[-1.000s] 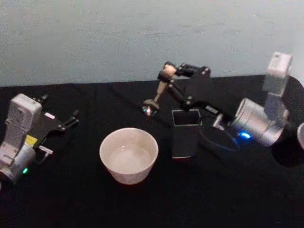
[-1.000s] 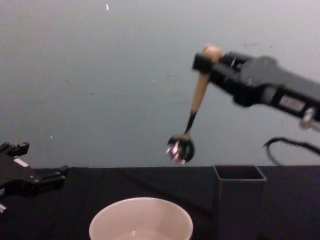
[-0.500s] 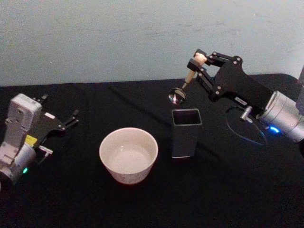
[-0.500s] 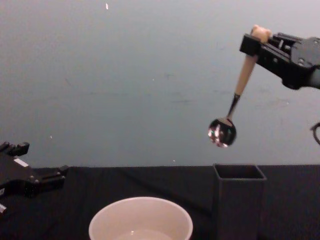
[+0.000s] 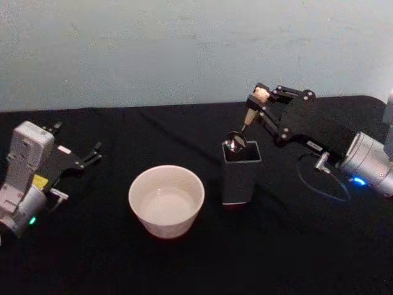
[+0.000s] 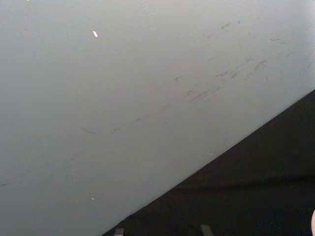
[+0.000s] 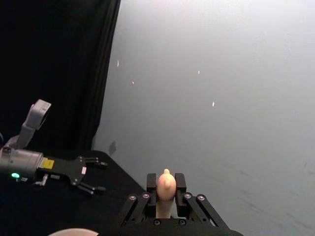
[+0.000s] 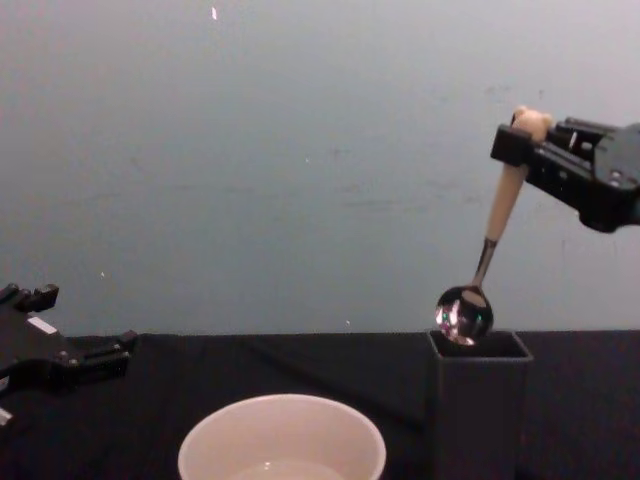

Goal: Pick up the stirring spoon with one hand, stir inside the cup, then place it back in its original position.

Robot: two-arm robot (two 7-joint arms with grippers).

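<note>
Peach-handled stirring spoon [image 8: 497, 222] hangs tilted, its silvery bowl right at the grey holder's [image 8: 477, 405] open mouth. Cream cup [image 8: 282, 440] sits upright beside the holder.

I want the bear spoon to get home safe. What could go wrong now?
The stirring spoon hangs tilted, its shiny bowl right at the rim of the dark holder. It might catch on the thin wall instead of sliding in. A bump could perhaps tip the tall, narrow holder toward the cup beside it. The right gripper pinches only the handle's top, so the spoon could swing if let go too early. The left gripper rests far off.
</note>
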